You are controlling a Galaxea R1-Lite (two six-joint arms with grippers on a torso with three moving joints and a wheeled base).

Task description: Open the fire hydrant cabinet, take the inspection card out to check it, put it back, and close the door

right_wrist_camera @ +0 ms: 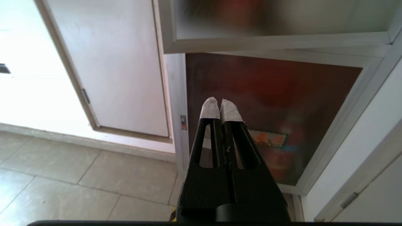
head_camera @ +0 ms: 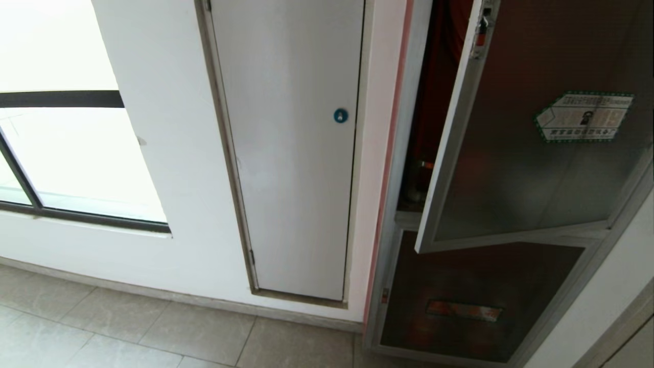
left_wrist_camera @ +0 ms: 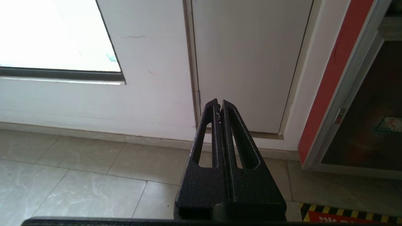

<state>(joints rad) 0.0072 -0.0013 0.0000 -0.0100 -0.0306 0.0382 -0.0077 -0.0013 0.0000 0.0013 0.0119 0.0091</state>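
Observation:
The fire hydrant cabinet [head_camera: 403, 153] with its silver frame stands at the right of the head view. Its door [head_camera: 536, 168], dark glass in a silver frame with a green-edged sticker, stands ajar, and dark red interior [head_camera: 439, 76] shows in the gap. A latch with an orange-red button [head_camera: 481, 33] sits near the top of the door's free edge. The inspection card is out of view. Neither arm shows in the head view. My left gripper [left_wrist_camera: 219, 102] is shut and empty, pointing at the wall base. My right gripper [right_wrist_camera: 219, 99], with white-wrapped tips, is shut and empty, low before the cabinet, under the door's bottom edge [right_wrist_camera: 276, 40].
A grey-white panel [head_camera: 296, 153] with a round blue lock [head_camera: 341, 115] sits left of the cabinet. Below the ajar door is a smaller glass door [head_camera: 475, 286] with a red label. A bright window [head_camera: 66, 153] is at the far left. Yellow-black floor tape [left_wrist_camera: 345, 213] lies close by.

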